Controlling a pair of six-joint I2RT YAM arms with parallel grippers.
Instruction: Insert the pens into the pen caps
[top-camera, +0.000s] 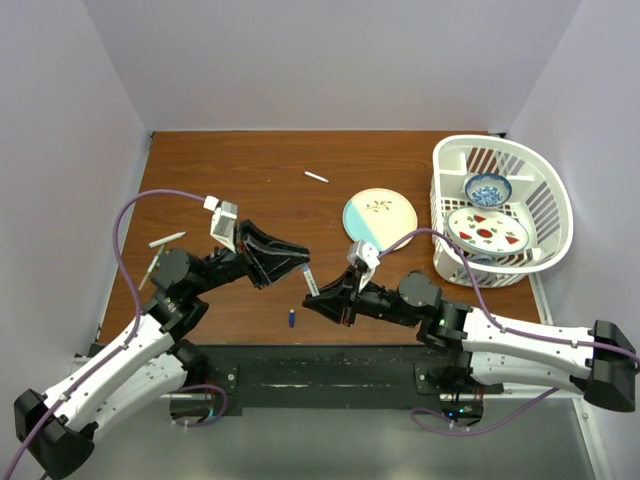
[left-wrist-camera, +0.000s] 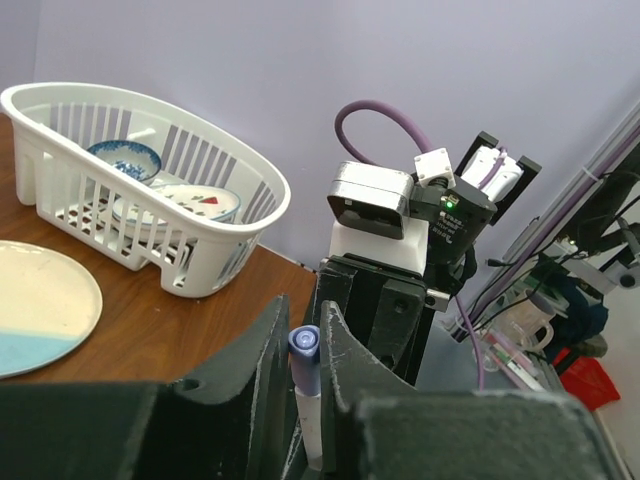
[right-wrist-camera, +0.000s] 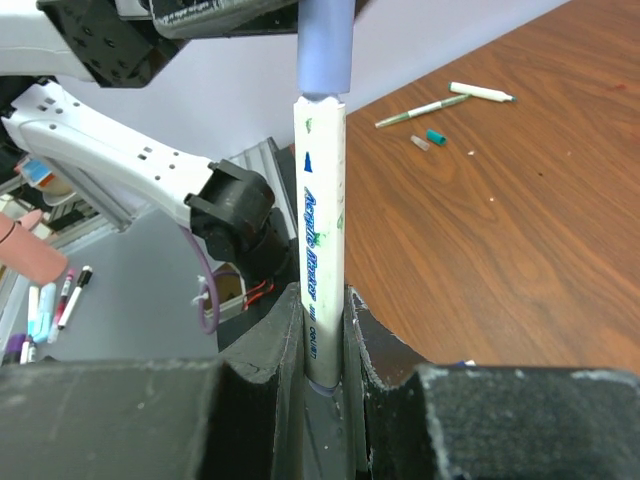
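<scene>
The upright pen (right-wrist-camera: 322, 230), white with blue lettering, is held over the near part of the bench (top-camera: 250, 160), between the 2 arms. The jaws of the right gripper (right-wrist-camera: 325, 350) are clamped on its lower barrel. A pale lavender-blue cap (right-wrist-camera: 325, 50) is set in line on the pen's upper end. The jaws of the left gripper (left-wrist-camera: 305, 350) are closed on that cap, and the white barrel is seen running down between the fingers just below it. How far the cap sits over the end cannot be told. The 2 grippers are faced toward each other, very close together.

A loose blue cap (top-camera: 291, 319) is seen lying on the bench just nearer the arm bases than the grippers. By the left edge of the bench the left-edge pen (top-camera: 167, 239), also white, is laid. The thinner green-marked pen (top-camera: 150, 268) is laid just beside it, nearer the left arm. A green cap (right-wrist-camera: 435, 136) and a small clear piece (right-wrist-camera: 420, 143) are seen near these 2, touching neither. The far pen (top-camera: 316, 177) is laid well apart from the rest, toward the far middle of the bench.

A cream and pale blue plate (top-camera: 380, 220) is set right of centre, just beside a white basket (top-camera: 445, 160). In the basket a blue-patterned bowl (top-camera: 488, 187) and a red-patterned plate (top-camera: 487, 228) are held.
</scene>
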